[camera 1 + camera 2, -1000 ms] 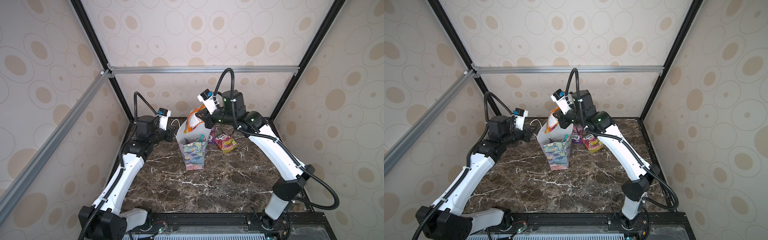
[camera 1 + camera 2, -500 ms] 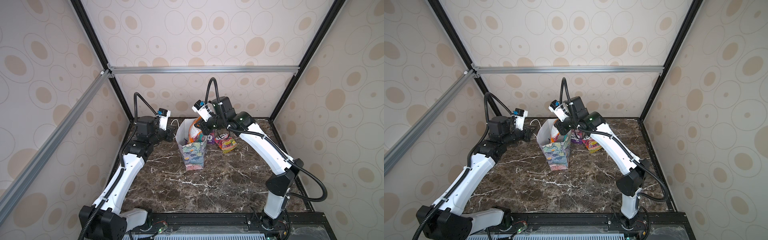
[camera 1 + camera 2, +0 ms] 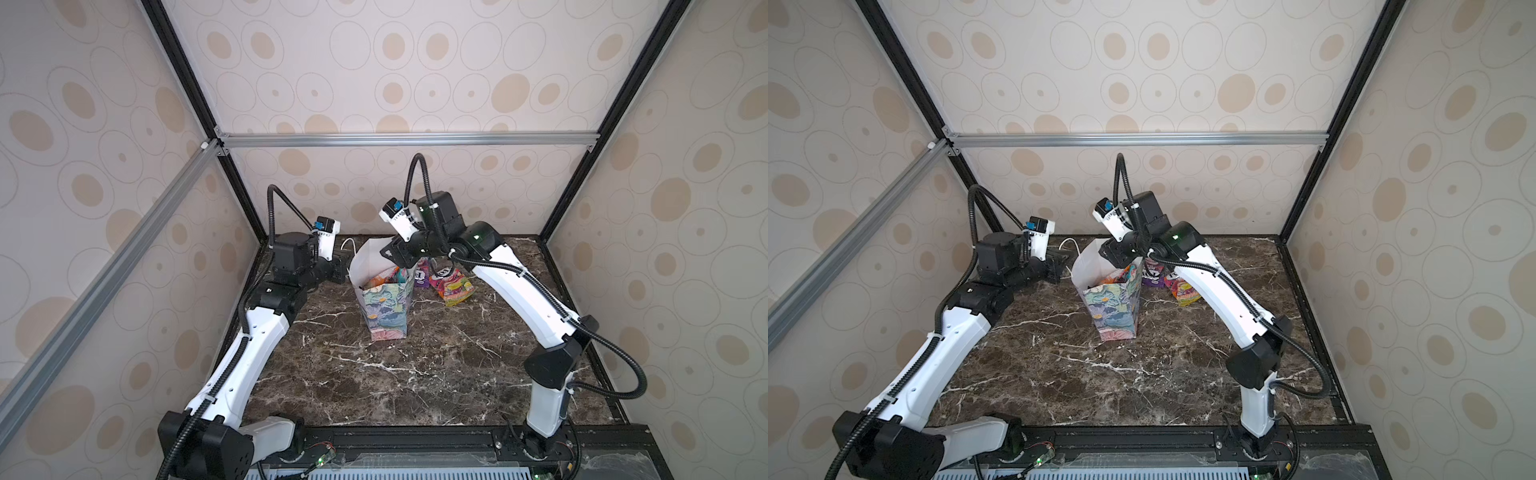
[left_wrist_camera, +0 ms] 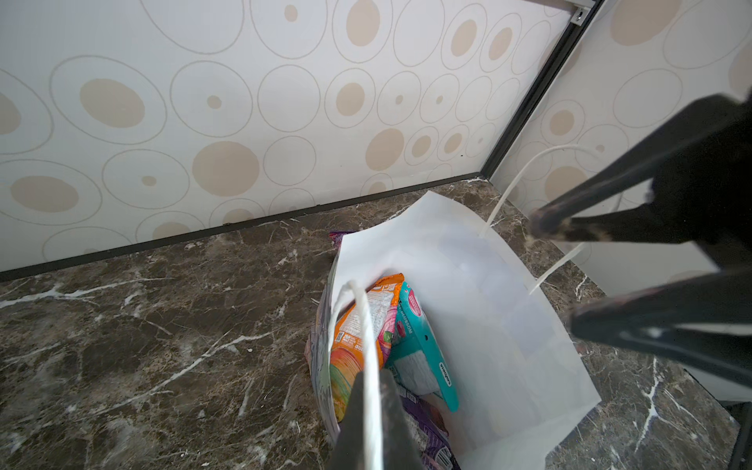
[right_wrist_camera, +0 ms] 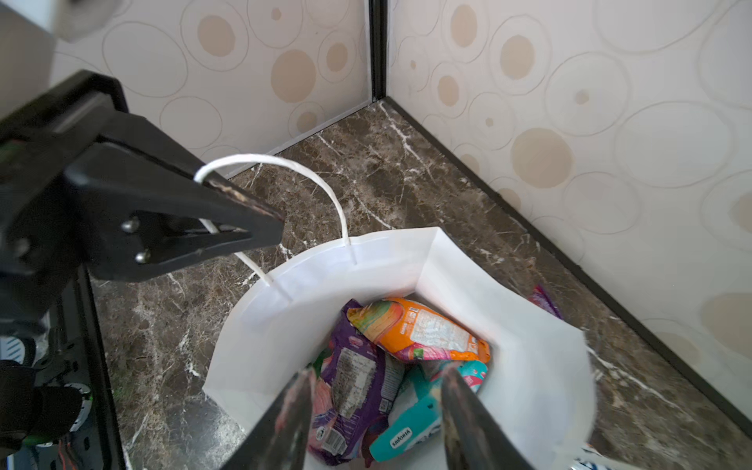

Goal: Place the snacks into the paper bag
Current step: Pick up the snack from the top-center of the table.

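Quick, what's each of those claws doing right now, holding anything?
Left gripper: closed on the cord handle of the paper bag.
Right gripper: open, empty, over the bag's mouth.

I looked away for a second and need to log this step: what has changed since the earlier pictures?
The right gripper came down with the orange foil pouch into the mouth of the floral paper bag and opened; the pouch now lies inside, released. Unchanged: the left gripper shut on the white cord handle, the bag in place, the purple foil pouch and red-yellow foil pouch lying outside it.
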Action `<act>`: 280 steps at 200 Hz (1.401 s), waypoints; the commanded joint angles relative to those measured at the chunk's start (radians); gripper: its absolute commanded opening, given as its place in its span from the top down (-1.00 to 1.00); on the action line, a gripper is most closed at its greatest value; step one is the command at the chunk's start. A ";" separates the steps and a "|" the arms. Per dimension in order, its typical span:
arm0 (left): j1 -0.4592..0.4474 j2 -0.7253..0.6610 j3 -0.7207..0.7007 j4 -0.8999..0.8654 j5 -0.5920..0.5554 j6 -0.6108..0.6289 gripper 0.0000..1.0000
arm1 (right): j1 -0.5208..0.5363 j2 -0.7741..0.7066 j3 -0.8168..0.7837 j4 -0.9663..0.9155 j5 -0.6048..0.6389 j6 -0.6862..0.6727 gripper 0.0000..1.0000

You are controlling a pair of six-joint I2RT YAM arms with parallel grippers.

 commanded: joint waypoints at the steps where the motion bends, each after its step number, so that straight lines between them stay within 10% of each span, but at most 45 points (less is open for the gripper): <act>1: 0.007 -0.013 0.006 0.043 -0.002 0.002 1.00 | -0.011 -0.210 -0.134 0.169 0.181 0.044 -0.22; 117: 0.019 -0.019 -0.021 0.045 -0.006 0.004 1.00 | -0.647 -0.519 -1.014 0.434 -0.053 0.508 -0.20; 280: 0.020 -0.041 -0.054 0.048 -0.030 0.010 1.00 | -0.692 -0.051 -1.095 0.719 -0.208 0.600 -0.09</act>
